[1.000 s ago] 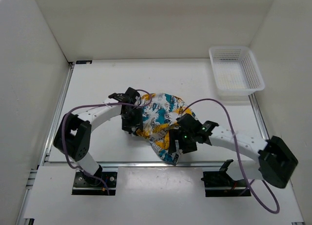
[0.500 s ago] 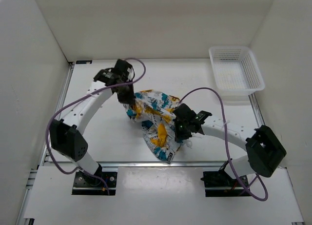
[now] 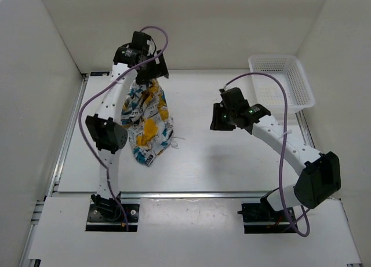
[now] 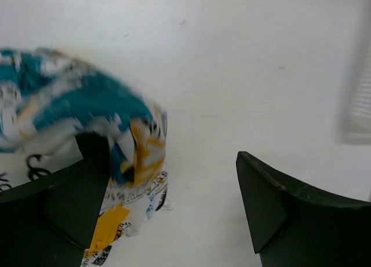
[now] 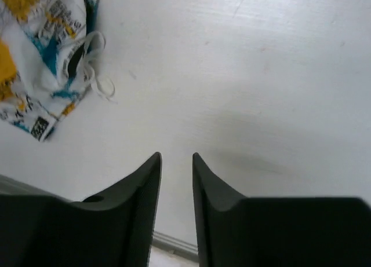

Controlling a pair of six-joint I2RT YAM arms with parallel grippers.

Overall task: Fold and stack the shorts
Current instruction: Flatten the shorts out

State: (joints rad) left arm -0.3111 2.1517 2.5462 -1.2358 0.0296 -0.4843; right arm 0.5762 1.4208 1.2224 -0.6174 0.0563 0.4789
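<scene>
The shorts [image 3: 148, 122], white with teal, yellow and black print, stretch in a long bunch from my left gripper [image 3: 149, 76] near the back wall down to the table at the left. In the left wrist view the jaws stand wide apart [image 4: 174, 163], and the blurred fabric [image 4: 75, 116] lies against the left finger only. My right gripper [image 3: 217, 121] is over bare table right of centre, empty, its fingers [image 5: 175, 157] a narrow gap apart. The right wrist view shows the shorts' lower end [image 5: 40, 47] with a white drawstring [image 5: 95, 76] lying on the table.
A white mesh basket [image 3: 307, 87] stands at the back right corner and shows as a blur at the right edge of the left wrist view [image 4: 356, 93]. White walls enclose the table at back and sides. A metal rail runs along the left edge [image 3: 69, 139].
The left arm swung up and back, dragging the shorts from the table's centre. The right gripper came away from them and moved back.
</scene>
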